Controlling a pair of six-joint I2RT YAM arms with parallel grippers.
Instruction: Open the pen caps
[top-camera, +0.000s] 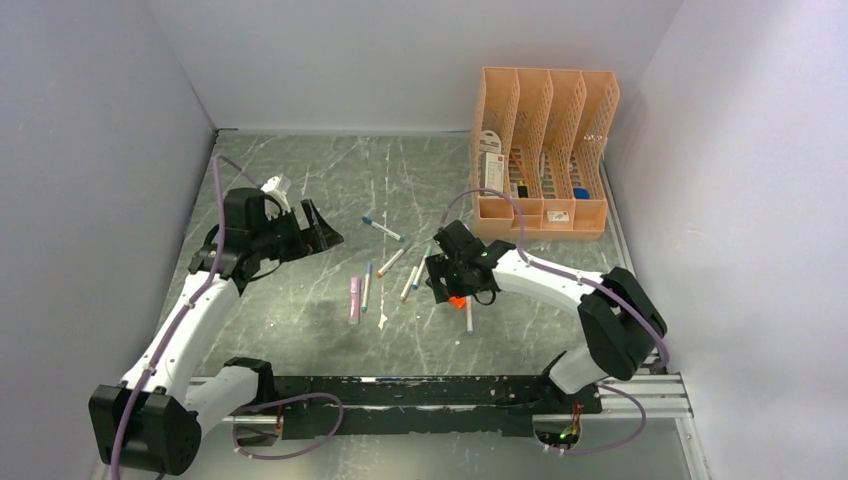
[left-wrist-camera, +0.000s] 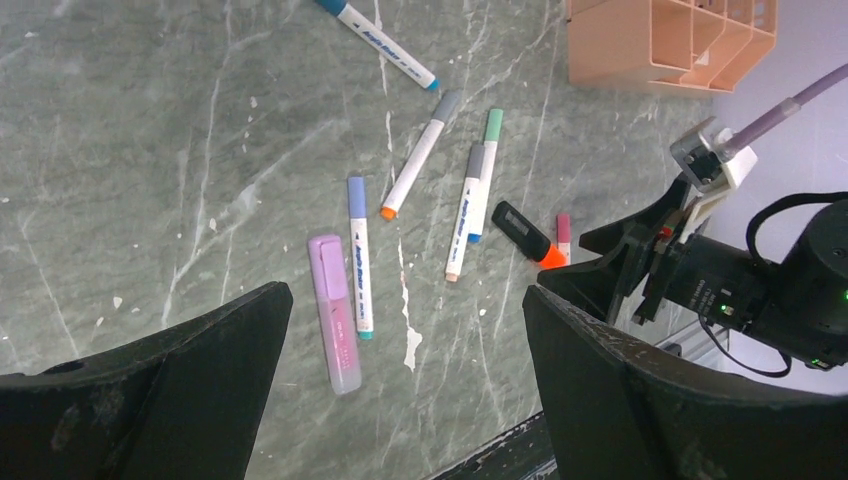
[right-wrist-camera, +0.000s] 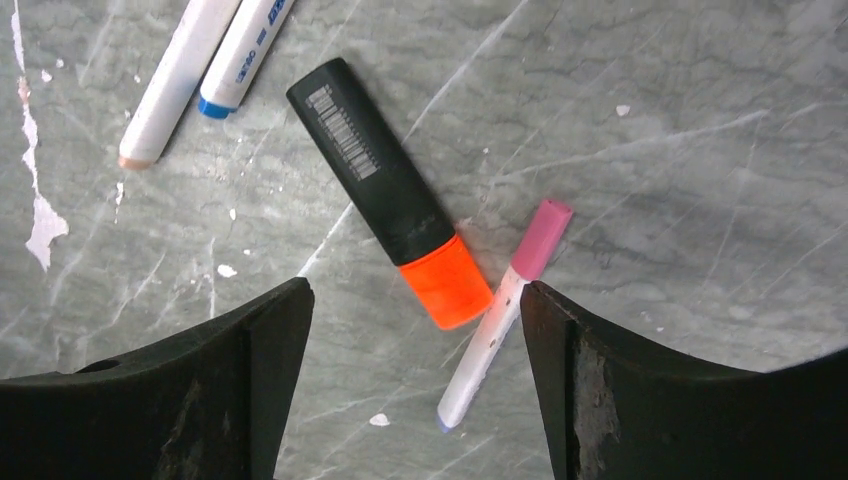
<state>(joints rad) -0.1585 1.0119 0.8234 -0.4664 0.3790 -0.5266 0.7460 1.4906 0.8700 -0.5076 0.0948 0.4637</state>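
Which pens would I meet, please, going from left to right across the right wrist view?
Peach-tipped white pen → blue-tipped white pen → black marker with orange end → pink-capped pen.

We see a grey-green marbled bench (top-camera: 300, 165), scuffed with white flecks. At its far right stands a peach slotted organizer (top-camera: 545, 150). Near the middle the pens lie flat and scattered. A pink-purple highlighter (left-wrist-camera: 334, 315) lies just beside a blue-capped pen (left-wrist-camera: 360, 260). Farther off is a teal-ended pen (left-wrist-camera: 385, 45), and nearer than that an orange-tipped pen (left-wrist-camera: 418, 156). A grey-capped pen (left-wrist-camera: 464, 215) and a green-capped pen (left-wrist-camera: 485, 180) lie side by side. To the right we find a black marker (right-wrist-camera: 375, 180) with its orange cap (right-wrist-camera: 447, 282) on, and a pink-capped pen (right-wrist-camera: 500, 320) just beside it.
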